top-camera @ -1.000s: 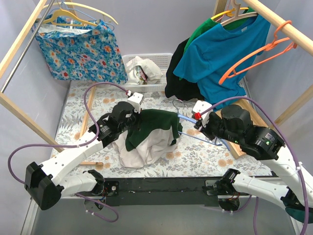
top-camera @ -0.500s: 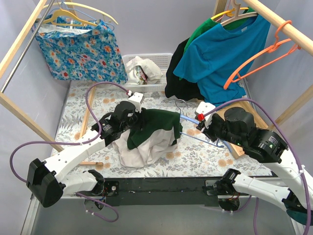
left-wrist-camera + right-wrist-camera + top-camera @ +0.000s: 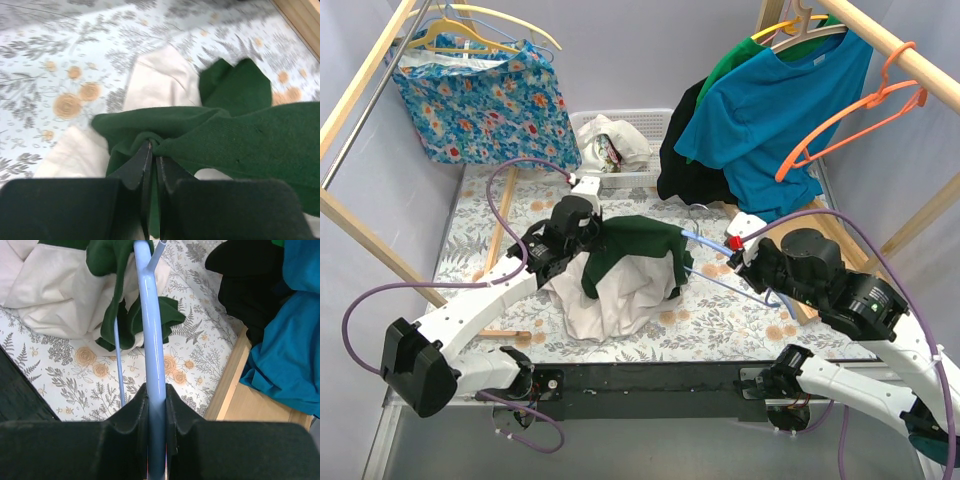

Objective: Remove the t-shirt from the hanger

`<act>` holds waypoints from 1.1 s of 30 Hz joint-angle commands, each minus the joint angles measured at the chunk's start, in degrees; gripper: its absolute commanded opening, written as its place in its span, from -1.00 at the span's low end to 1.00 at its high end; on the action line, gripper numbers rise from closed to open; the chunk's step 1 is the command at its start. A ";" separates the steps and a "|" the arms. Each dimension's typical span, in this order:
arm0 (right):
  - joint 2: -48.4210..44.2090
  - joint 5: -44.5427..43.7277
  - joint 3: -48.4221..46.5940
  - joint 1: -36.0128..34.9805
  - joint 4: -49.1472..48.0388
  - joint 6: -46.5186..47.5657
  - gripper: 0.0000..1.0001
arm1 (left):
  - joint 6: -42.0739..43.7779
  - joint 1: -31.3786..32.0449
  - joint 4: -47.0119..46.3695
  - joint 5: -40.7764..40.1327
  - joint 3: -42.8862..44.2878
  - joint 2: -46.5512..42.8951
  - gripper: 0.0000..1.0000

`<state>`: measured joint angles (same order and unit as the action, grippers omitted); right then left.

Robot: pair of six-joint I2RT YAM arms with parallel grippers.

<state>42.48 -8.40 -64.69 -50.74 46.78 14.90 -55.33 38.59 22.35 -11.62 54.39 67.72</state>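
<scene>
1. The desk [image 3: 470, 215], covered in a pale floral-print cloth, fills the middle of the top view. A light wooden rail rack [image 3: 360, 85] stands around it.
2. A teal t-shirt [image 3: 770, 100] hangs from the rail in the upper right of the frame, in front of black and green garments. A blue floral-print fabric [image 3: 480, 100] hangs in the upper left.
3. The dark green and white t-shirt [image 3: 620, 270] sits bunched at the centre of the desk. Its green part is draped over the white part, and its right side is threaded on the hanger.
4. A white slatted plastic basket [image 3: 640, 125] at top centre holds crumpled cloth.
5. The pale blue plastic hanger [image 3: 150, 315] pokes out of the shirt's right edge toward the centre right of the frame.
6. The left end effector [image 3: 152, 165] is at the shirt's upper left. Its fingers are closed, pinching a fold of the green fabric.
7. The right end effector [image 3: 155, 400] is just right of the shirt, clamped on the hanger's blue bar.
</scene>
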 commanded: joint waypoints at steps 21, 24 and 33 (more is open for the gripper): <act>-12.07 -3.55 -5.98 -0.06 -6.79 -2.24 -0.97 | -9.53 -15.91 1.82 -4.29 1.15 3.65 -1.00; -12.25 -3.37 -5.80 -0.06 -6.62 -2.41 -0.97 | -8.83 -16.61 1.73 -4.55 1.86 2.68 -1.00; -11.81 -3.81 -4.92 -0.06 -6.35 -2.42 -0.97 | -6.90 -17.32 2.88 -5.17 2.91 -0.57 -1.00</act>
<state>30.74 -11.14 -67.83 -50.74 46.11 13.41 -63.42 21.85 25.06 -15.94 55.13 70.72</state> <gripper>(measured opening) 0.186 0.018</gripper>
